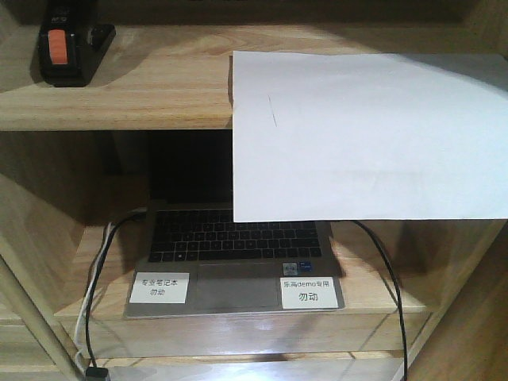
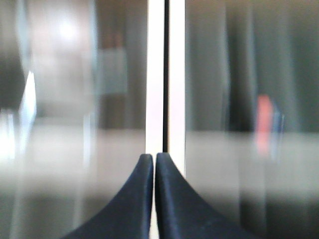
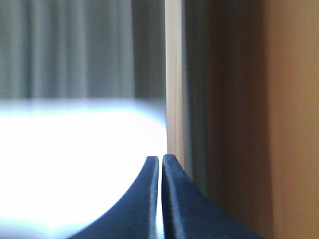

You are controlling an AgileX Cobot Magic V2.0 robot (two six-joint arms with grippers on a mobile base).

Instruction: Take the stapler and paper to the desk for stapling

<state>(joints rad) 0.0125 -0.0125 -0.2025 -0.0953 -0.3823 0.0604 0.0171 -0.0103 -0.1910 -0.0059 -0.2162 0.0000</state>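
The black stapler (image 1: 60,48) with its orange patch lies at the back left of the upper wooden shelf (image 1: 143,87), partly cut off by the frame's top. The white paper (image 1: 365,135) rests on the same shelf to the right and hangs over the front edge; a faint pen stroke shows near its left side. Neither gripper appears in the front view. My left gripper (image 2: 154,155) is shut with nothing between its dark fingers, facing a blurred room. My right gripper (image 3: 160,157) is shut and empty too, beside a wooden panel (image 3: 279,119). The desk is out of view.
An open laptop (image 1: 238,254) with two white labels sits on the lower shelf, its screen mostly hidden by the hanging sheet. A black cable (image 1: 397,302) runs down the right side, black and white cables (image 1: 94,278) down the left. Shelf walls close in both sides.
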